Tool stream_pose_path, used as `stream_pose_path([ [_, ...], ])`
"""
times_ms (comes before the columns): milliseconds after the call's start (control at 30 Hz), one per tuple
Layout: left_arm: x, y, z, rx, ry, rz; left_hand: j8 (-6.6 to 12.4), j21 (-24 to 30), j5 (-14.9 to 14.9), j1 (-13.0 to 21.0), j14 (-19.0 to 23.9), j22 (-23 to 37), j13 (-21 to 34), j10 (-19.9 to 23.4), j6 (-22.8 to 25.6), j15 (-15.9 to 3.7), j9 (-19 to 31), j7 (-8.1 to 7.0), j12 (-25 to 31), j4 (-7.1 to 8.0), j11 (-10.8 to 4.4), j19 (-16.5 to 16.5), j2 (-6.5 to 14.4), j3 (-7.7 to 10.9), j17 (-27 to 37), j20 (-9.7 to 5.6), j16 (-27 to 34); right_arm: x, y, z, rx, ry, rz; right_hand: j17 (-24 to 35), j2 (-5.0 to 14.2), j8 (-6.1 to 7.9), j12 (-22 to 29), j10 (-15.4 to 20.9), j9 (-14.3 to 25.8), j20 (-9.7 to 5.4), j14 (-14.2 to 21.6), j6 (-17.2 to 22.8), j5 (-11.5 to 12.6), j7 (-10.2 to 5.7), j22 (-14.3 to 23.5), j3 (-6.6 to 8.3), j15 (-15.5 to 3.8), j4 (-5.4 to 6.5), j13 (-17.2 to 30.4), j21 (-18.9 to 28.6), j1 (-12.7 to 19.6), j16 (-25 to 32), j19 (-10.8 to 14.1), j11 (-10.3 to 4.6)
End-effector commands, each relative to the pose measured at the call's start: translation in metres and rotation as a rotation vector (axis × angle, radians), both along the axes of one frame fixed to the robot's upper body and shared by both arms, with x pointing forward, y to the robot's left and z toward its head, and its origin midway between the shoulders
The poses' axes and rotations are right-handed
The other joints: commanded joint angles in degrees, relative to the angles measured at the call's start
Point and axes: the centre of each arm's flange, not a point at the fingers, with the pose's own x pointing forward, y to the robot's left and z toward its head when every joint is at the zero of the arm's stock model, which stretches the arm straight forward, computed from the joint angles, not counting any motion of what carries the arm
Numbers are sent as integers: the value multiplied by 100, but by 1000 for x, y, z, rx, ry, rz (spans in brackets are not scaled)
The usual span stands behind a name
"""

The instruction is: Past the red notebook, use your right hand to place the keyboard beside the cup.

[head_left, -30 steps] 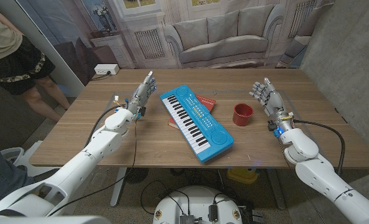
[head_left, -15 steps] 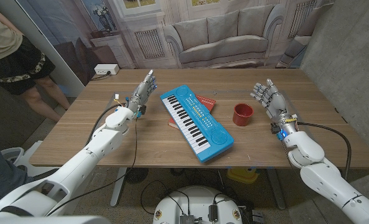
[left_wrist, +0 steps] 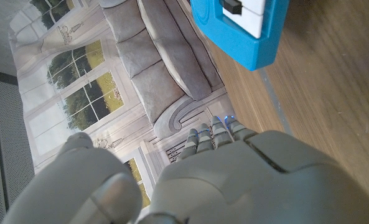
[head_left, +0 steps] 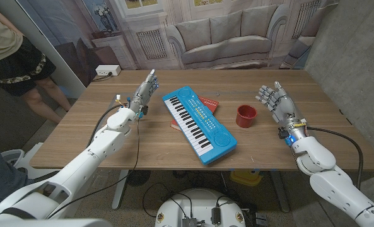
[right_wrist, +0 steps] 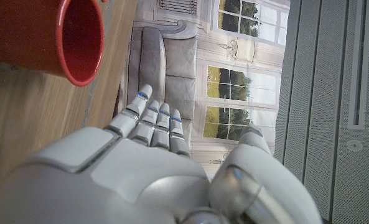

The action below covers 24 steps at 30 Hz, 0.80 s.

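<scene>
I see the blue keyboard (head_left: 199,125) lying diagonally mid-table (head_left: 111,148), its far end over the red notebook (head_left: 206,102). The red cup (head_left: 246,115) stands just to its right. My right hand (head_left: 276,101) stands beyond the cup, fingers apart, holding nothing. My left hand (head_left: 142,96) stands left of the keyboard, fingers straight, holding nothing.

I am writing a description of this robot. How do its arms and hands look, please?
Both arms are smooth white rounded shells. The left hand and the right hand are grey and metallic, with jointed fingers; small blue marks sit on the fingertips. Thin black cables run along each forearm, and small coloured wires show at the wrists.
</scene>
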Motion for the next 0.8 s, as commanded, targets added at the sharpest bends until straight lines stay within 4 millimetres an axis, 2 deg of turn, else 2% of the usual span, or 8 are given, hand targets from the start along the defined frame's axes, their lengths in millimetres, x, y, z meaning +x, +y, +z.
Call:
stream_pose_path([
  [33,-3,-1,-1,-3,0,2,-2,-27,21,41,0,11,18,25,31,-2,13,14,-10,-24,-7,-4,-5,1,14,-118,6,-13,0,-9,14,10,39,13,16,2,30,55,23,-97,54,22,-15,4,22,-24,7,-18,9,-15,7,26,67,-24],
  [800,-2,-12,6,8,-12,-6,-9,-32,20,68,7,13,18,39,34,-8,14,11,-13,-31,-10,1,8,-22,16,-105,4,-37,0,-18,-1,52,68,9,6,-1,46,148,30,-34,193,42,-17,69,23,-41,65,-42,10,-29,29,36,200,14],
])
